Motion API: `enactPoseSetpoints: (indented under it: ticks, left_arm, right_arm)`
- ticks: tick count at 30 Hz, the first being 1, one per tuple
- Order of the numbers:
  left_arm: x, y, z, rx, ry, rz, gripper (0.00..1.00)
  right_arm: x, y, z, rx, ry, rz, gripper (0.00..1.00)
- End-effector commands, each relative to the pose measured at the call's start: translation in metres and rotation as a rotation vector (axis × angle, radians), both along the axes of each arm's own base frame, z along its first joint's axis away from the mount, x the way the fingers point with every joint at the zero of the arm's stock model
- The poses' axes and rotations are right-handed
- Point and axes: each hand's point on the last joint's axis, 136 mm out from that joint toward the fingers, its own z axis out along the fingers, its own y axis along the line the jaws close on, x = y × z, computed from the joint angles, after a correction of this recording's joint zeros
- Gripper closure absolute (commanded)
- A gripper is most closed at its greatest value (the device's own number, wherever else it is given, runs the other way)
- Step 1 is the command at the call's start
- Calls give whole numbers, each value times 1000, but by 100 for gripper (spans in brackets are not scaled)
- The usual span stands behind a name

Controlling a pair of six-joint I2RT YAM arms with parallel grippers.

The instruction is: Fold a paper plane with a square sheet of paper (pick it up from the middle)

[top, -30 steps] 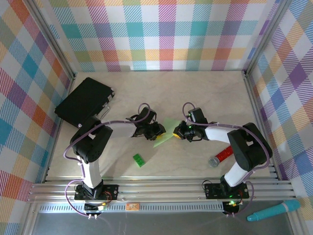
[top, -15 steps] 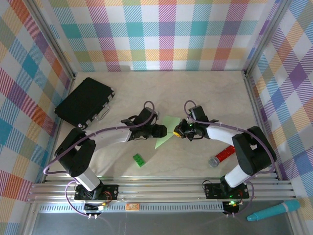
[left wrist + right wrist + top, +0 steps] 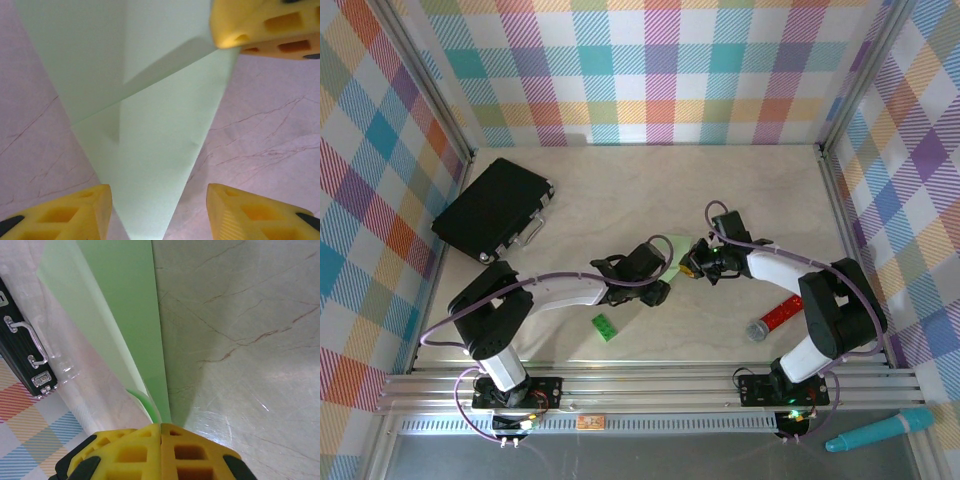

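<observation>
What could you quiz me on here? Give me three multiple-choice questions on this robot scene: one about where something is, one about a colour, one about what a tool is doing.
1. Where does the black case lie on the table?
A. far left
B. near right
C. between the arms' bases

2. What colour is the small toy brick?
A. red
B. bright green
C. blue

3. What is the right tool doing?
A. standing wide open
B. holding the brick
C. shut on the pale-green paper

Answers:
1 A, the top view shows the case at the far left.
2 B, the brick is bright green.
3 C, the right wrist view shows the tool closed with the paper's edge pinched in it.
</observation>
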Motion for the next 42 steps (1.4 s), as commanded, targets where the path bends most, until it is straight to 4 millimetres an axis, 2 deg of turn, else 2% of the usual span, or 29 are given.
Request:
enactPoseSetpoints:
  ticks: [1,7,14,24,26,31,33,37,42]
  left_arm:
    - [1,-12,-4,13,-65,-66,48]
    - [2,-15,-11,60,-117,-93,53]
    - [10,-8,-13,93,-178,-71,61]
    - [7,-5,-19,93,-181,-87,78]
    - [6,-5,-20,90,-177,-91,81]
    - [3,-6,-23,81,-163,-95,87]
    - [2,-6,-24,71,-150,-92,88]
    - [-1,-9,-23,10,-92,-81,91]
    - [-4,-12,-18,-127,45,-55,94]
  right_arm:
    - [1,3,7,32,29,-8,95]
    - [1,3,5,51,50,-14,95]
    - [1,3,6,63,61,-13,95]
    - [0,2,4,65,71,-7,91]
    - [0,1,4,60,71,-4,86]
    - [2,-10,5,23,50,-2,56]
    - [4,-17,8,4,34,-6,49]
    - [7,-31,12,-29,-8,-17,40]
    - [8,-44,14,-70,-64,-6,34]
